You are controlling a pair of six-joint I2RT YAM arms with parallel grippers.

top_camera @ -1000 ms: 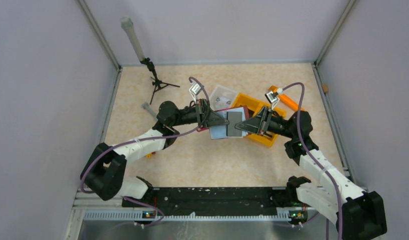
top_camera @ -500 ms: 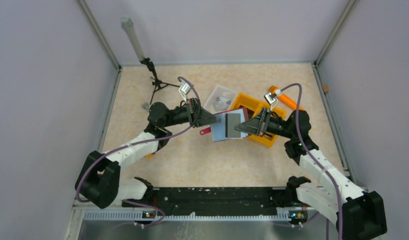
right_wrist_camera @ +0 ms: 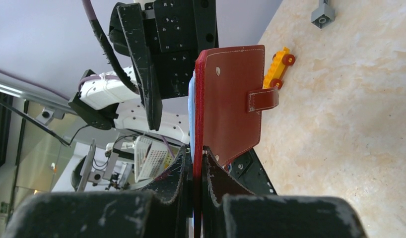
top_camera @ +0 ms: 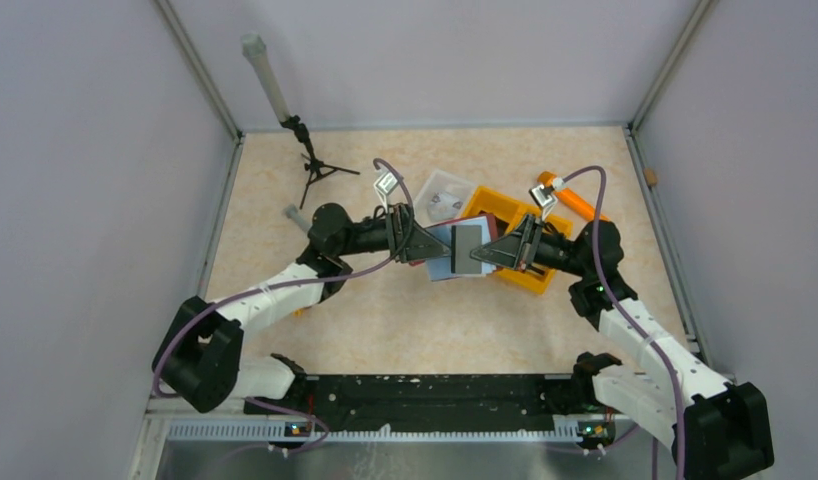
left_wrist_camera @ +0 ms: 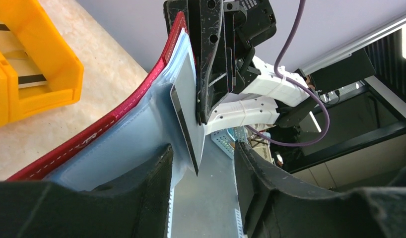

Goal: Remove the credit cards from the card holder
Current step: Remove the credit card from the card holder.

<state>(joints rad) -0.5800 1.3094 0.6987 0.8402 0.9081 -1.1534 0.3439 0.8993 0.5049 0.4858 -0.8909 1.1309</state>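
Evidently the right gripper [right_wrist_camera: 195,154] jaws pinch the floppy card holder [right_wrist_camera: 230,99]; the left gripper [left_wrist_camera: 202,151] jaws, parted, frame the stiff, slick grey card [left_wrist_camera: 186,114], likely best nipped by its corner.

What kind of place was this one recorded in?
Probably a lab data-collection cell: plain grey panel walls box in a beige table, a left arm and right arm are bolted at its near edge, and a small tripod stands in the back corner.
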